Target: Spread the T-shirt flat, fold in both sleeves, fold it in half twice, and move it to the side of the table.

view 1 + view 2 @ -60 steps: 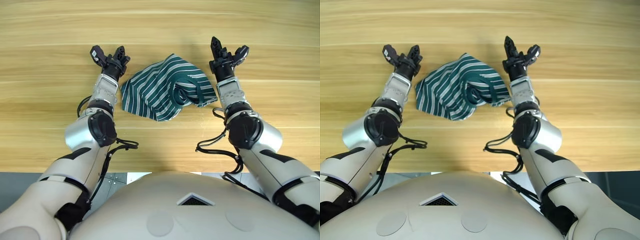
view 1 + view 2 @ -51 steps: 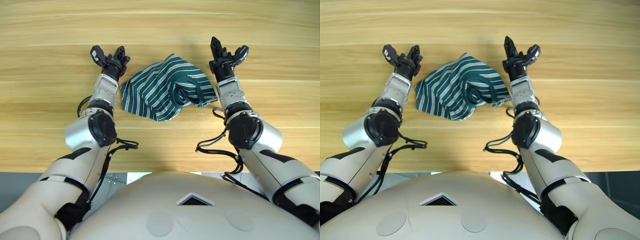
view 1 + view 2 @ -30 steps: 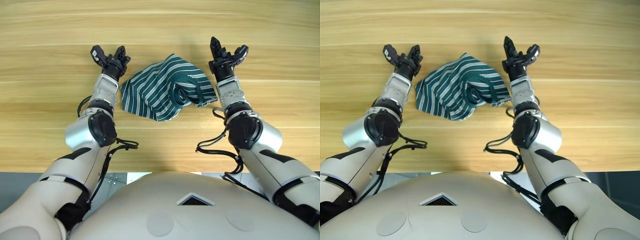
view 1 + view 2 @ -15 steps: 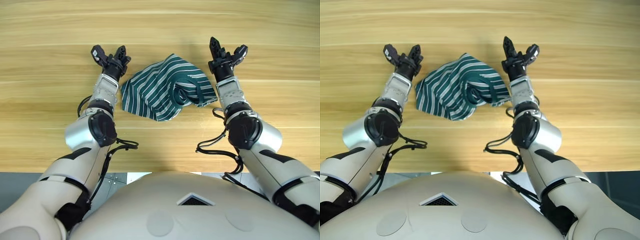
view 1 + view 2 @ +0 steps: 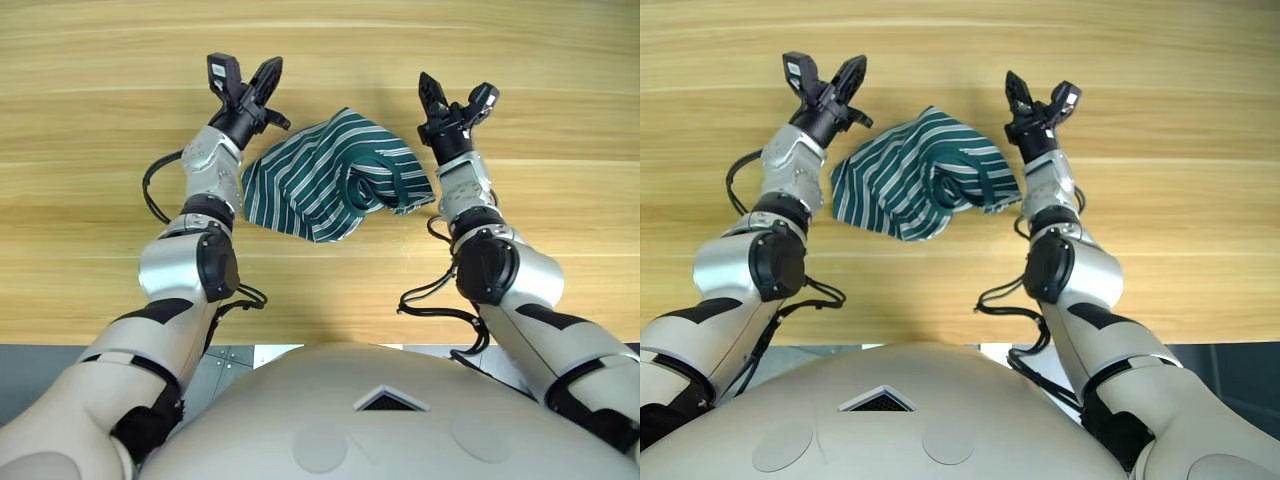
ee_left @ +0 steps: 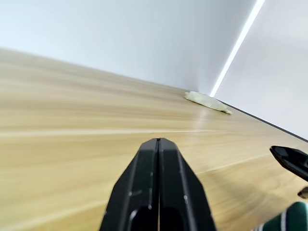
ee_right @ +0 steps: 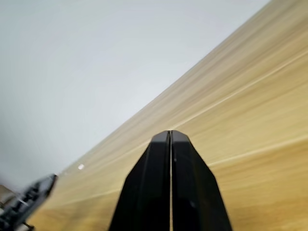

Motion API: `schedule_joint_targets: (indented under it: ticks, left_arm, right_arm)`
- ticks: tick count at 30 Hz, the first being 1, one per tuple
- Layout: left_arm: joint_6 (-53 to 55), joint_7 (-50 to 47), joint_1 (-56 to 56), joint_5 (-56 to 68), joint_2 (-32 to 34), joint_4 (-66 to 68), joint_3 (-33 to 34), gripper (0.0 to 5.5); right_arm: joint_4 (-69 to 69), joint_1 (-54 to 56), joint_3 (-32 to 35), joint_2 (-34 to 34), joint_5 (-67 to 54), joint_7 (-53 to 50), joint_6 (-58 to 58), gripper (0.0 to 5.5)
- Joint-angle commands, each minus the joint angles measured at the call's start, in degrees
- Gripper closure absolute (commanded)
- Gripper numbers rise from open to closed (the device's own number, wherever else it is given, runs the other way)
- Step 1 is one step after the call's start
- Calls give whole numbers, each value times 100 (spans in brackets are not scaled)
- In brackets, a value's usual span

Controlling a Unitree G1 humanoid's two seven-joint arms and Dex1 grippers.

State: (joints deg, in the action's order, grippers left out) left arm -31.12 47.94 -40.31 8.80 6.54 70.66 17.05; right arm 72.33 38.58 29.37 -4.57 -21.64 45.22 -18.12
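1. L wrist view: my left gripper has its fingers pressed together, just a thin seam between them, nothing pinched. It hangs over bare table. A corner of the striped T-shirt peeks in close by, and the tip of my right gripper pokes in beyond it. Far off on the wood there's a small pale lump; can't tell what it is
2. R wrist view: right gripper is the same story. Fingers together, empty, wood grain running away beneath it
3. Head views: the T-shirt is a crumpled green-and-white heap mid-table, btwn my two arms. Left gripper sits just beside the heap's far left edge, right gripper just beside its far right corner. Neither touches cloth, as far as I can tell
4. Progress, my read: nothing ticked off yet. The shirt is bunched w/ folds over folds, collar curled on top, and I can't pick out the sleeves in the bundle. All of it is left: spread flat, both sleeves in, two halvings, then slide it to the table's side
5. Containers: no holder in play here; the shirt lies straight on the tabletop, and both grippers carry nothing
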Motion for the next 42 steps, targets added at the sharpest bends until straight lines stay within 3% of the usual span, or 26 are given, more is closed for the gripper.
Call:
schedule_joint_targets:
  ticks: [1, 5, 15, 23, 42]
  left_arm:
    - [-713, 1021, 192, 130, 67, -636, -301, 550]
    - [-1191, 1839, 630, 240, 174, -1533, -742, 550]
    - [-1286, 2374, 1713, 257, 511, -3319, -1966, 550]
    - [-1164, 2251, 1832, 388, 621, -3536, -2258, 550]
    - [-1227, 2077, 1870, 416, 799, -3540, -2514, 550]
  right_arm:
    - [-392, -178, -345, -368, 318, 203, -680, 546]
    - [-1002, -483, -898, -597, 750, 404, -1309, 546]
    - [-2478, -1230, -1875, -1015, 1342, 282, -1805, 546]
    - [-3478, -1730, -2391, -1037, 1150, 590, -1631, 546]
    - [-3986, -2093, -3000, -1307, 1224, 571, -1537, 546]
